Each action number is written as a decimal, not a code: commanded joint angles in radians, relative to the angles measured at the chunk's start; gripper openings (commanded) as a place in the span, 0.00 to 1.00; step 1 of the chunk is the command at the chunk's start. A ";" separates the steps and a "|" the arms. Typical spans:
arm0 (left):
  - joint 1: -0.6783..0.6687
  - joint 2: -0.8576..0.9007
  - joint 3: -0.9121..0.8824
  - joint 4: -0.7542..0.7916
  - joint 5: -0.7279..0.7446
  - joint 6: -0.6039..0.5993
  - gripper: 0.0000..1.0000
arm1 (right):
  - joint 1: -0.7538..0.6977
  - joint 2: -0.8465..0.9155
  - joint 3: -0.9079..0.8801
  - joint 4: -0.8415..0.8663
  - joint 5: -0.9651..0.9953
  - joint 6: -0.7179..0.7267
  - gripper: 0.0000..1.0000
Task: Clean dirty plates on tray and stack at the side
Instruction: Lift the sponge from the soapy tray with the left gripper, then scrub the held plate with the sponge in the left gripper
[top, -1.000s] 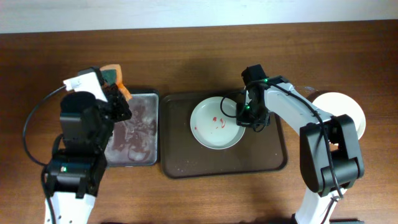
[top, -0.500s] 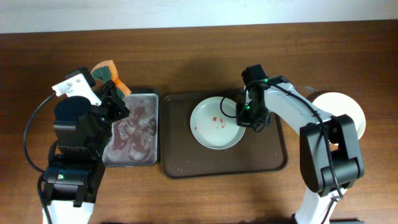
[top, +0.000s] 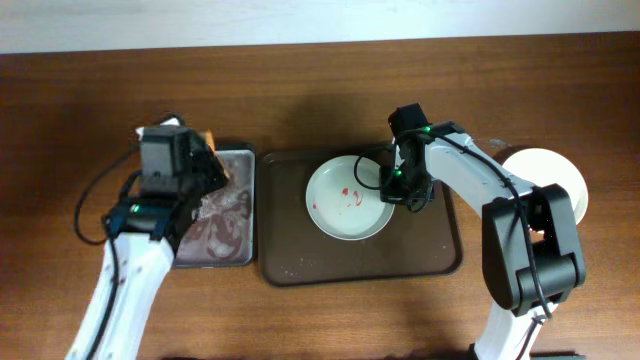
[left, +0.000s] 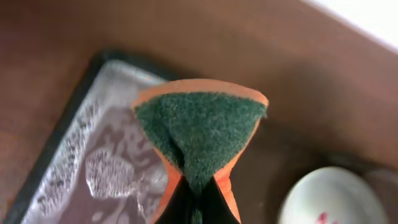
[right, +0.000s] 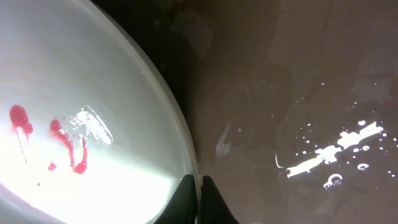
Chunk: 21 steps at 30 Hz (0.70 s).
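From overhead, a dark brown tray (top: 300, 250) lies mid-table and holds one dirty plate (top: 348, 197), white and smeared with red near its middle. The right gripper (top: 393, 186) sits at the plate's right rim. Just left of the tray, touching or almost so, a metal basin (top: 240, 245) holds foamy, murky water. The left gripper (top: 205, 158) hangs over the basin's upper edge, with an orange sliver of the sponge (top: 211, 140) showing. A clean white plate (top: 550, 170) sits well apart at the table's right side, partly hidden by the right arm. In the left wrist view, the fingers are clamped on the bottom of the sponge (left: 199, 127), folding it so that its green scouring face is turned to the camera inside an orange border. Below it are the basin's suds (left: 99, 174) and, at lower right, a part of the dirty plate (left: 329, 199). In the right wrist view, the fingers (right: 186, 202) are pinched together on the plate's rim, red streaks (right: 62, 140) mark its bowl, and water droplets (right: 329, 155) glisten on the tray.
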 joint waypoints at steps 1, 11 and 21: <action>0.002 0.127 0.003 -0.051 0.005 -0.009 0.00 | 0.010 -0.028 -0.011 -0.002 0.024 -0.010 0.04; 0.002 0.282 0.026 -0.185 0.036 0.039 0.00 | 0.010 -0.028 -0.011 -0.014 0.023 -0.010 0.04; -0.204 0.323 0.163 -0.093 0.338 0.271 0.00 | 0.010 -0.028 -0.013 -0.039 -0.108 0.044 0.04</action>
